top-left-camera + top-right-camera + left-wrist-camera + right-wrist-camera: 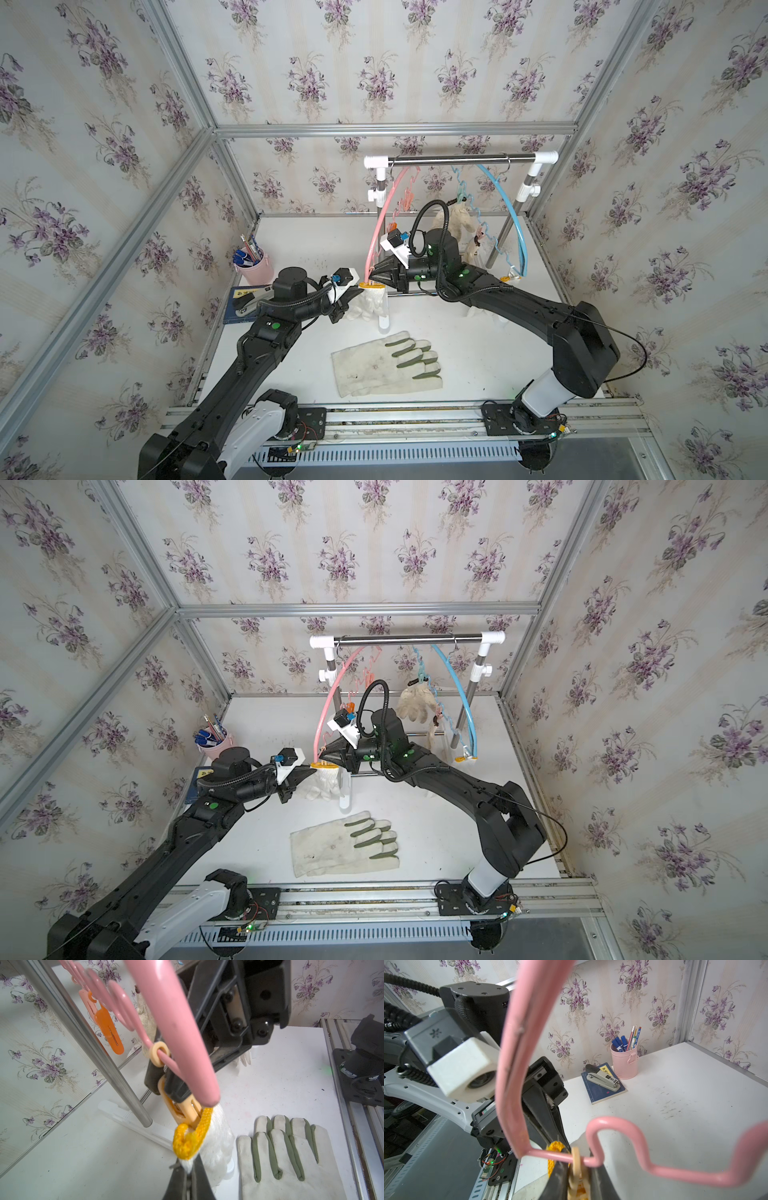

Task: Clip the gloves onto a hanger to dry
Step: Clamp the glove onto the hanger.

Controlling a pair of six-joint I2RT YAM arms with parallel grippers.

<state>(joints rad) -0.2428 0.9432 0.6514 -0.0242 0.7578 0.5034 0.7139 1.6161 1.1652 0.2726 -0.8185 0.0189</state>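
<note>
A white knitted glove (370, 306) (327, 786) with a yellow cuff (188, 1139) hangs below the pink hanger (384, 216) (176, 1022) (512, 1064). My left gripper (355, 297) (190, 1169) is shut on it just under the cuff. The cuff's edge sits at the mouth of the hanger's pale yellow clip (185, 1110) (576, 1157). My right gripper (374, 279) (578, 1169) is part open around that clip from the other side. A pair of off-white canvas gloves (386, 365) (291, 1157) with grey-green patches lies flat on the table. A beige glove (457, 222) hangs from the blue hanger (513, 212).
Both hangers hang on a steel rod (457, 158) of a small rack whose white foot (384, 324) stands beside the held glove. An orange clip (109, 1030) hangs further along the pink hanger. A pink pen cup (255, 270) and a stapler on a blue book (602, 1080) stand at the left.
</note>
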